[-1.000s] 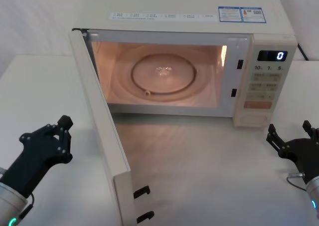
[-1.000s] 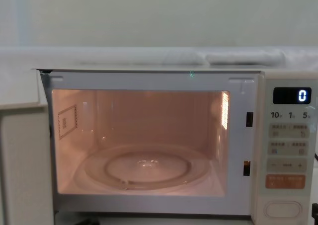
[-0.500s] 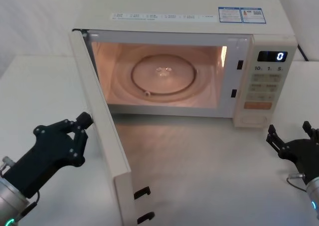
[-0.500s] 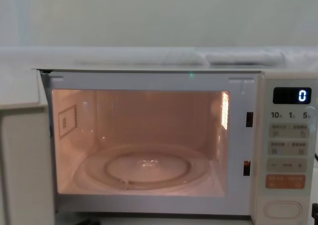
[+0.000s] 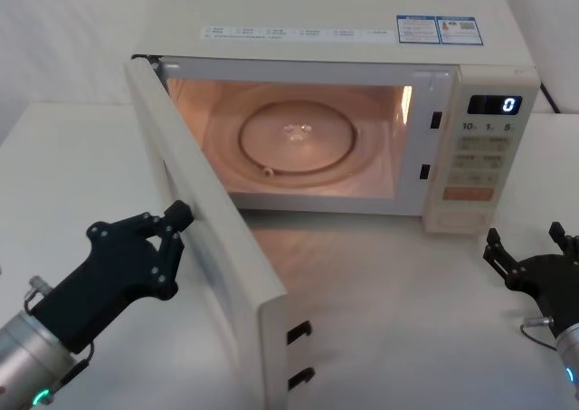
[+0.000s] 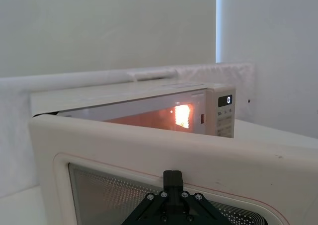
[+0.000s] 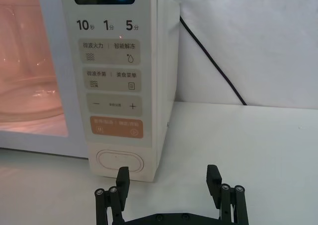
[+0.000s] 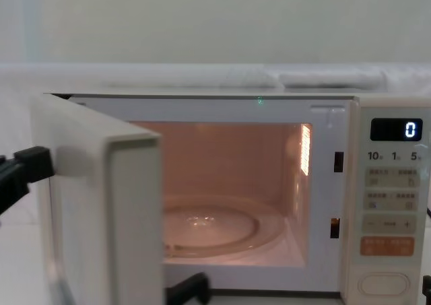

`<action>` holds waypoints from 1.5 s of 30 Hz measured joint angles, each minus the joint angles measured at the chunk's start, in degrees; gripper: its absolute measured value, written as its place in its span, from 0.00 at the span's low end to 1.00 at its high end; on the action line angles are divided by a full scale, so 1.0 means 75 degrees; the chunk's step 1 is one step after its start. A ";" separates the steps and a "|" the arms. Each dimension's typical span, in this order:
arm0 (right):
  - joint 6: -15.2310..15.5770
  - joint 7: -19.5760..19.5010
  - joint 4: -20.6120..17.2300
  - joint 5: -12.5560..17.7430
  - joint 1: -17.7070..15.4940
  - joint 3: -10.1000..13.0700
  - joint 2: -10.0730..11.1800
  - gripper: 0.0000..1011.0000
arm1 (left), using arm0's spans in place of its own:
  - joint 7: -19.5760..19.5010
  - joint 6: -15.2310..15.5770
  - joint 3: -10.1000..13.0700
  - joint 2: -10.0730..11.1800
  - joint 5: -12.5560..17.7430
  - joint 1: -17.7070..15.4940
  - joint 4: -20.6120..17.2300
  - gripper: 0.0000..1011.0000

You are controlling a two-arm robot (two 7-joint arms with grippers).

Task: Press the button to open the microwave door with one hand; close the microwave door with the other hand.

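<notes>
The microwave door stands half open, hinged at left. The left gripper, fingers pinched together and holding nothing, presses its outer face. The rigid panel likely swings freely; pushing near the free edge suits. The right gripper rests spread and empty below the button
</notes>
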 joint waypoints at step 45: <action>-0.0001 0.0000 0.0000 0.0000 0.0000 0.0000 0.0000 0.99 | 0.1177 0.1199 0.2054 -0.0843 0.0597 -0.2721 0.1483 0.00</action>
